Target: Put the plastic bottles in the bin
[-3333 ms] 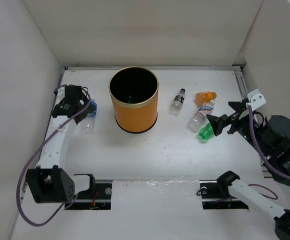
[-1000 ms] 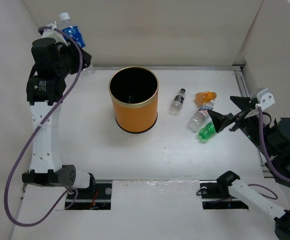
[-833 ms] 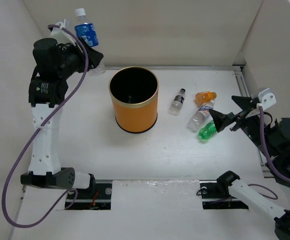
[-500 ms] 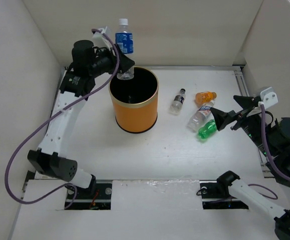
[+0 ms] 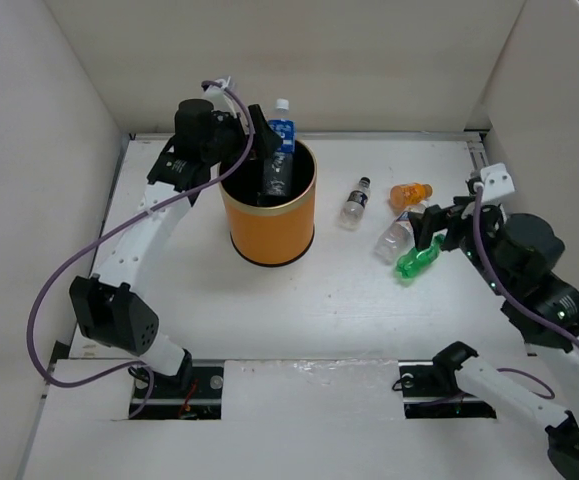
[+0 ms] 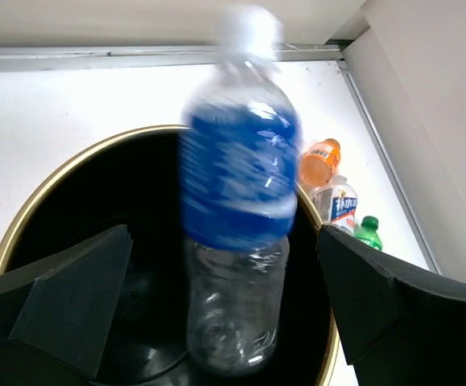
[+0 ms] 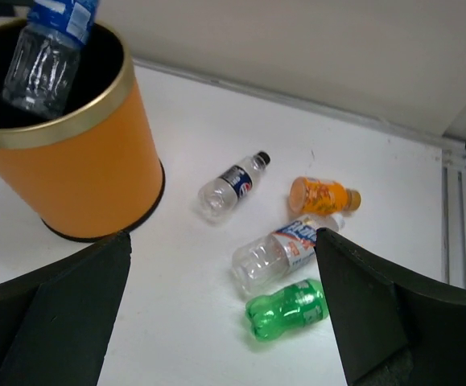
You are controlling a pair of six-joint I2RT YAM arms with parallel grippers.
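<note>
Looking down, we see left pincer (image 6: 224,281) spread wide over the bin (image 5: 266,225), blue-label bottle (image 6: 239,173) blurred, upright, base inside the rim, right pincer (image 7: 224,310) wide above green bottle (image 7: 286,309) lying on table (image 5: 349,310).

The clear plastic bottle with a blue label (image 6: 239,201) looks shiny. The round orange bin (image 5: 269,225) looks smooth, with a shiny gold rim.

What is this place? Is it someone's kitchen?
Probably not: it looks like a robot practice booth. Plain white walls box in a white table with two robot arms, an orange bin and plastic bottles.
</note>
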